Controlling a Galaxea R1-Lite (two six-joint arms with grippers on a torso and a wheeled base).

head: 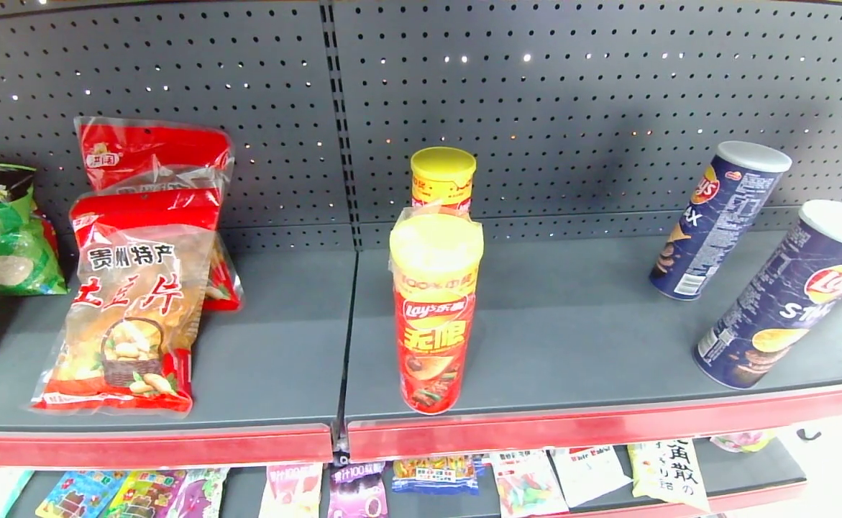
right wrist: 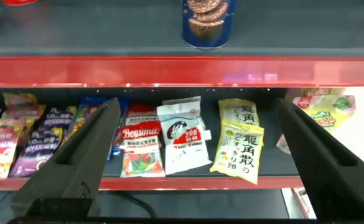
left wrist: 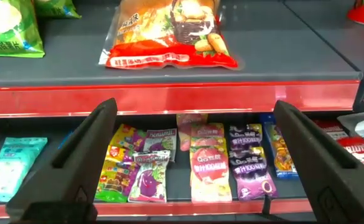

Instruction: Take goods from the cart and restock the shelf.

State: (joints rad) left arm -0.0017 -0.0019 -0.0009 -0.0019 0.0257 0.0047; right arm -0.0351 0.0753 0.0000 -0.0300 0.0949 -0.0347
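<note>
Hovering before the shelf [head: 571, 338], my left gripper [left wrist: 195, 106] and right gripper [right wrist: 197, 102] both gape wide, holding nothing; the red chip can [head: 433, 316] stands upright at the shelf's front edge

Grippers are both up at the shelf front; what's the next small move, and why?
Probably back off toward the cart for another item. The left gripper and right gripper are both open and hold nothing, and the shelf has bare space between the red can and the blue can.
</note>
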